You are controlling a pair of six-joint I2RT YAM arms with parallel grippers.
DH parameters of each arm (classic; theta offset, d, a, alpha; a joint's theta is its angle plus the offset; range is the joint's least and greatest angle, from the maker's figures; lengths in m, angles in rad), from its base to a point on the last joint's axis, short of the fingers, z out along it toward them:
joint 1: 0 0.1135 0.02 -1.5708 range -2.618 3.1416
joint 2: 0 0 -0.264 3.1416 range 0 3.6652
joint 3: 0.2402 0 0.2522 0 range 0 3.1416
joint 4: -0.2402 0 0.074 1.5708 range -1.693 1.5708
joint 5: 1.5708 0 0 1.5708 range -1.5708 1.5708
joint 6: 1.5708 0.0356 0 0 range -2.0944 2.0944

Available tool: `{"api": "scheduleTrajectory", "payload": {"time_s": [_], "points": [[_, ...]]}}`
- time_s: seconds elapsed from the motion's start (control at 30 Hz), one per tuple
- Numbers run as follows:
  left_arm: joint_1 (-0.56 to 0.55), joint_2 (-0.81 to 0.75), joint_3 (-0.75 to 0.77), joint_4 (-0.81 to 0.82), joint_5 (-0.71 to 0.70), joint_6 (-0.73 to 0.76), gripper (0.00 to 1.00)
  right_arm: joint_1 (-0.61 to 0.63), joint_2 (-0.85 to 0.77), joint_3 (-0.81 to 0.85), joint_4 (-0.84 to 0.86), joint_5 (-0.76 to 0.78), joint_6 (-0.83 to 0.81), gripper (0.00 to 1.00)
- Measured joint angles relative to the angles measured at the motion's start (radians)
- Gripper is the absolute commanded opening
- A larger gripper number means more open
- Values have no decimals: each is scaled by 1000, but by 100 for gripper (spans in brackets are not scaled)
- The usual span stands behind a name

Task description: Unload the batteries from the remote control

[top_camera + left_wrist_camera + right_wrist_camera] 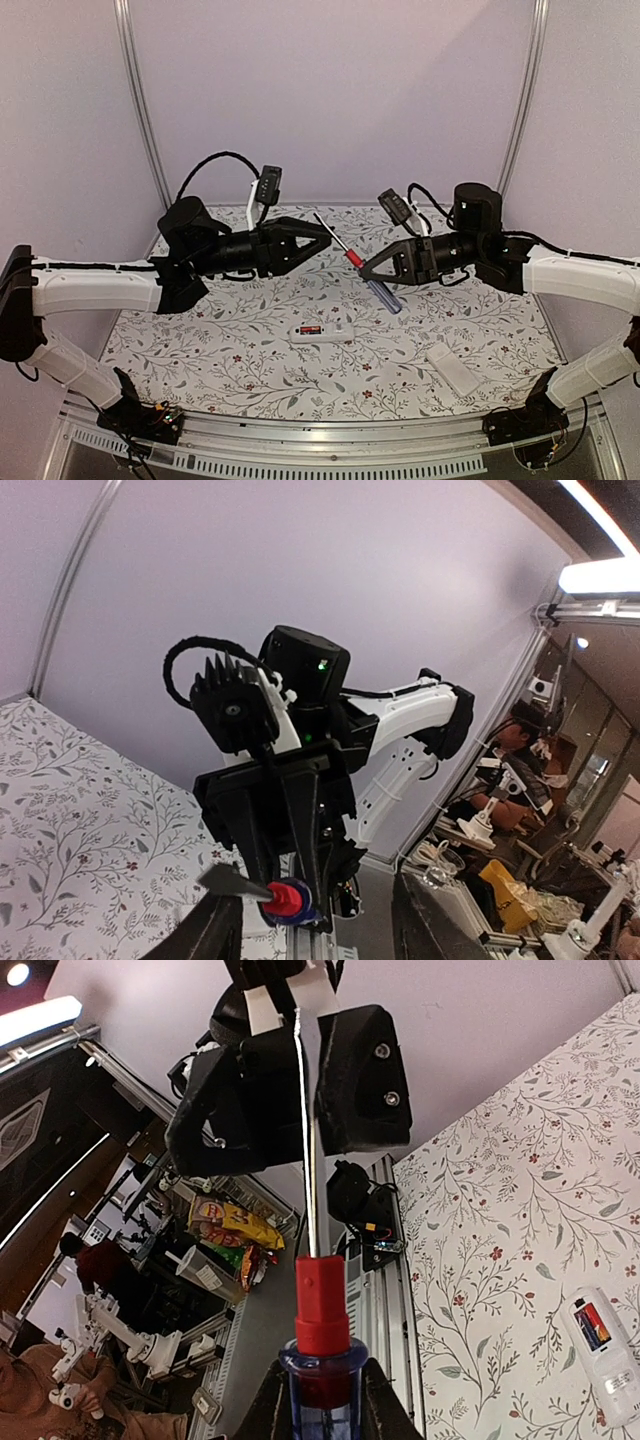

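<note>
The white remote control (322, 332) lies recess-up in the middle of the floral table, with a red battery (310, 330) showing in it. It also shows in the right wrist view (600, 1355), with the battery (592, 1325) at its upper end. My right gripper (368, 270) (325, 1400) is shut on the red-and-blue handle of the screwdriver (372, 278) (322, 1310), held in the air above the table behind the remote. Its shaft points at my left gripper (322, 237) (320, 930), which is open, with the screwdriver (285, 900) tip close by its fingers.
A plain flat white plate (452, 370) lies at the front right of the table. The floral cloth (200, 340) ends at a metal rail (330, 432) along the near edge. Pale walls stand behind and at both sides.
</note>
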Motion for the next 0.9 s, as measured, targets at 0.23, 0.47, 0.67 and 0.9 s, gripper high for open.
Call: {"api": "scheduleTrajectory", "payload": {"time_s": [0.23, 0.47, 0.67, 0.9], "points": [[-2, 0, -13, 34, -9, -31, 28, 0, 12, 2, 19, -27, 0, 0], [-2, 3, -16, 39, -36, -53, 0, 0, 13, 3, 28, -43, -1, 0], [-4, 10, -22, 58, -64, -80, 0, 2, 17, 4, 35, -48, -4, 0], [-5, 10, -34, 64, -129, -116, 0, 2, 19, 5, 34, -23, -8, 78]]}}
